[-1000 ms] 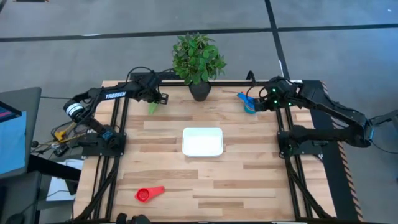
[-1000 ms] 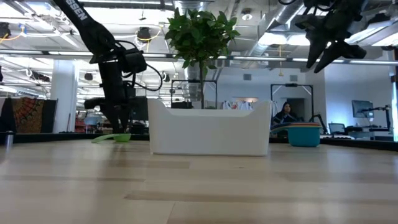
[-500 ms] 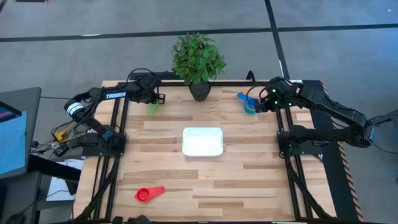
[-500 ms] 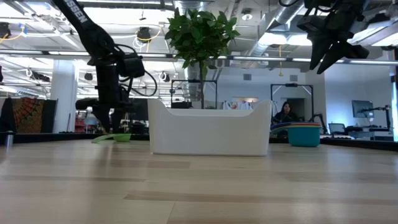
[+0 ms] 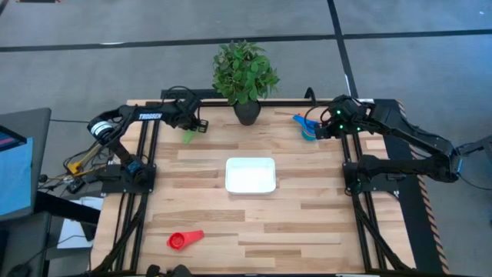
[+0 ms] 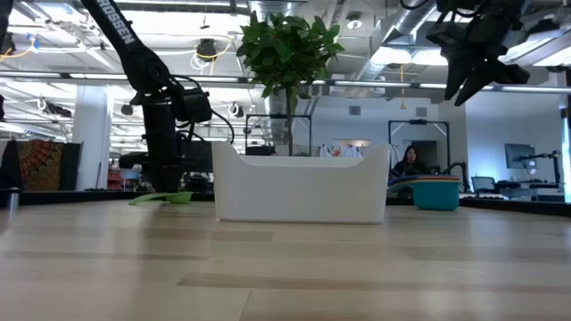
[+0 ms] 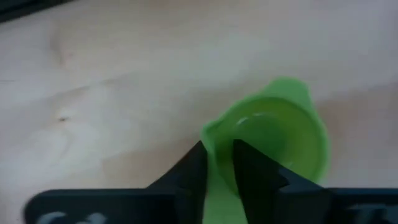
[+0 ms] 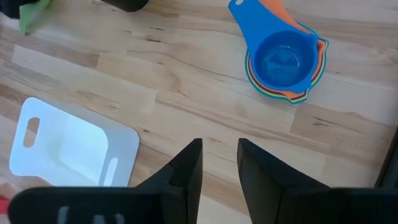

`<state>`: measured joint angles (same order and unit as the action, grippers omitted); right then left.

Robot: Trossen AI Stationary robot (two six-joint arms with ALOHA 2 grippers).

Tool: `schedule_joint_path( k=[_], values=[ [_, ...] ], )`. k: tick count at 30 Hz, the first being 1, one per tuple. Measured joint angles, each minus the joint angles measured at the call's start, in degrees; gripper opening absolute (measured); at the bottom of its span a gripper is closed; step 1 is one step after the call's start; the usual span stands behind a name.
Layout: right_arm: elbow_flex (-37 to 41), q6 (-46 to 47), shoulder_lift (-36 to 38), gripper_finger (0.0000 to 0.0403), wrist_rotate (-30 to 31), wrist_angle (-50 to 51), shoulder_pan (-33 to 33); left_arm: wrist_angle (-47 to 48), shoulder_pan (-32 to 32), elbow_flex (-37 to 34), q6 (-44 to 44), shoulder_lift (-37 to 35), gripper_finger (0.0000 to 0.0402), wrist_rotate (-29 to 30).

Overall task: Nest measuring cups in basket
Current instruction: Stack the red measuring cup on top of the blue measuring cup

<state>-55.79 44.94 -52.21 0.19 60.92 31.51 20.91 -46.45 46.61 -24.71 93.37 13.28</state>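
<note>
- High view: the left tool [image 5: 193, 125] is at the far left part of the tabletop [image 5: 307, 223], down at the green cup [image 5: 188, 135]. The white basket [image 5: 250, 175] sits mid-tabletop with nothing in it that I can see. A red cup [image 5: 184, 240] lies alone near the front left corner. A nested stack of cups [image 5: 307, 129] with a blue one on top lies at the far right, just beside the right tool [image 5: 329, 125], which hangs above it. A potted plant [image 5: 244, 73] stands at the far edge between the two arms.
- Low view: the green cup [image 6: 165, 198] lies flat on the wood, left of the basket [image 6: 301, 185]. The right tool [image 6: 464, 76] is high up, fingers apart, holding nothing.
- Left wrist view: the two dark fingers [image 7: 194, 174] sit close together around the rim or handle end of the green cup [image 7: 273, 140]; the bite looks thin.
- Right wrist view: the fingers [image 8: 189, 165] are spread with bare wood between them; the stack [image 8: 283, 62] and the basket [image 8: 74, 149] are well apart.
- Risk, as I judge it: with such a shallow hold on a light plastic edge, the green cup may twist or slip out on lifting, or tip and land askew in the basket.
</note>
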Motion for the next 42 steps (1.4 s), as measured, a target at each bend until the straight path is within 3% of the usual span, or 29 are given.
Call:
schedule_joint_path(
  k=[5,15,25,33,37,42],
  values=[
    [0.00,0.06,0.00,0.0122,-0.04,-0.01,-0.23,3.55,1.53,0.00,4.24,-2.73,0.0010,-0.93],
    [0.00,-0.38,-0.38,0.0123,-0.10,-5.55,-8.21,8.85,10.27,-0.18,14.51,-15.88,0.0005,-4.10],
    [-0.02,-1.13,-4.07,0.0123,-0.22,-20.37,-19.39,-0.03,25.25,-0.11,12.95,-29.05,0.0002,-6.95],
    [-0.02,-8.01,-9.41,0.0123,1.67,-33.53,-27.77,-15.31,37.77,-0.11,12.03,-26.29,0.0002,-0.61],
    [0.02,-9.97,-11.58,0.0123,2.95,-40.52,-30.55,-21.33,40.77,0.64,11.80,-23.15,0.0001,3.28],
    [-0.17,-10.28,-13.97,0.0124,3.91,-46.69,-31.58,-21.71,42.35,5.94,15.35,-17.14,0.0001,5.00]
  ],
)
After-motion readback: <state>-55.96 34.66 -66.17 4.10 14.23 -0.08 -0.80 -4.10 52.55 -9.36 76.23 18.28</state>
